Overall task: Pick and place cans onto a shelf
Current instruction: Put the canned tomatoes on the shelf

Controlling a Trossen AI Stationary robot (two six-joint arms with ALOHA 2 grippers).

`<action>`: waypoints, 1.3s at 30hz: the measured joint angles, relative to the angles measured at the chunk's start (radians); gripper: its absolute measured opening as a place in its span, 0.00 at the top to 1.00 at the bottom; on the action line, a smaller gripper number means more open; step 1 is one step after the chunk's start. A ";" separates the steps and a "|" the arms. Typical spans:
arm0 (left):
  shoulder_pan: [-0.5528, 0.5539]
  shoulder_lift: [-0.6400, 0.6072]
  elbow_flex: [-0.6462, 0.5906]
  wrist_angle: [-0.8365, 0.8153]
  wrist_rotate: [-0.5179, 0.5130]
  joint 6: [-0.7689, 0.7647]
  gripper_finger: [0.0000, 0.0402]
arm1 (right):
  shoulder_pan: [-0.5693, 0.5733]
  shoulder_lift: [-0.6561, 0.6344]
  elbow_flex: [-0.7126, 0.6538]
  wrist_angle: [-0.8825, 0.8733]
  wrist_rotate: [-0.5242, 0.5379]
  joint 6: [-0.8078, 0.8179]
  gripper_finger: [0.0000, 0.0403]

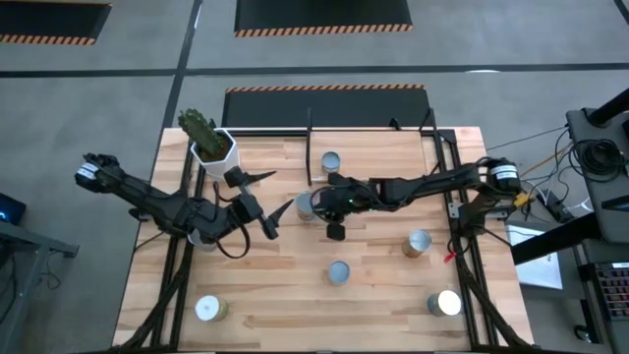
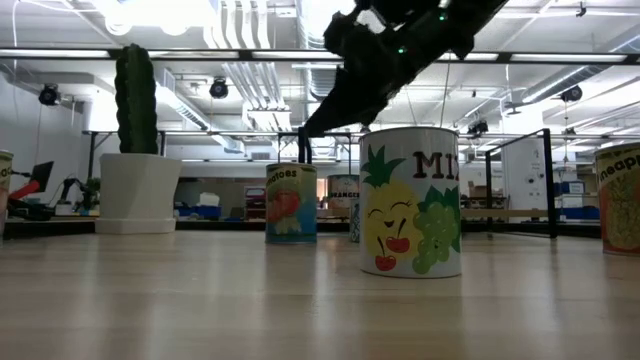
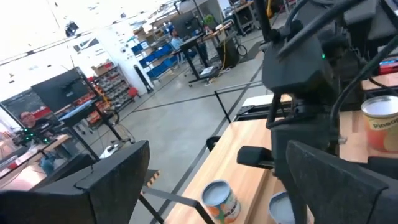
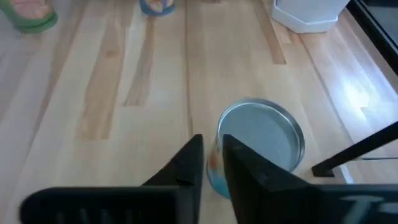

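Cans: the silvery-topped upright tin near the high view's centre is the next target, standing on the light-wood bench. Right pincer hovers above it, fingers nearly together with only a narrow slit, tin just beside and below the tips (not between them). Axis tilted. Left pincer waits spread wide, just left of it. Right is nearer.

Wood table w/ slight sheen, cans w/ smooth metal tops (paper-looking labels).
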State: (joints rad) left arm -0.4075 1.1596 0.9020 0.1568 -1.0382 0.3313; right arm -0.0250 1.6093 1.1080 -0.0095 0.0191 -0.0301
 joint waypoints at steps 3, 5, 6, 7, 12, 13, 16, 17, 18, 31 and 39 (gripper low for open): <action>-0.009 -0.002 0.000 -0.003 -0.001 0.000 0.11 | -0.002 0.042 0.037 0.001 0.053 0.034 0.73; -0.012 -0.002 0.000 -0.004 -0.001 0.004 0.11 | -0.002 0.069 0.061 0.000 0.108 0.036 0.63; -0.012 -0.002 0.000 -0.004 -0.001 0.006 0.11 | -0.002 0.080 0.072 -0.001 0.126 0.036 0.58; -0.012 -0.002 0.000 -0.005 -0.001 0.009 0.11 | -0.002 0.089 0.082 -0.003 0.135 0.038 0.53; -0.012 -0.002 0.000 -0.010 -0.001 0.011 0.11 | -0.002 0.108 0.130 -0.040 0.138 0.043 0.28; -0.012 -0.002 0.000 -0.010 -0.001 0.012 0.11 | -0.002 0.108 0.132 -0.042 0.138 0.046 0.24; -0.012 -0.002 0.000 -0.010 -0.001 0.011 0.11 | -0.002 0.108 0.130 -0.045 0.138 0.050 0.13; -0.012 -0.002 0.000 -0.010 -0.001 0.011 0.11 | -0.002 0.108 0.128 -0.048 0.138 0.055 0.11; -0.012 -0.002 0.000 -0.010 -0.001 0.011 0.11 | -0.002 0.108 0.125 -0.048 0.137 0.060 0.09; -0.012 -0.002 0.000 -0.008 -0.001 0.025 0.11 | -0.014 0.169 0.117 -0.054 0.144 0.082 0.07; -0.012 -0.003 0.001 -0.001 0.000 0.052 0.11 | -0.021 0.211 0.116 -0.061 0.135 0.087 0.07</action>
State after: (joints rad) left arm -0.4191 1.1568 0.9031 0.1558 -1.0386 0.3829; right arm -0.0464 1.8207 1.2236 -0.0708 0.1537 0.0566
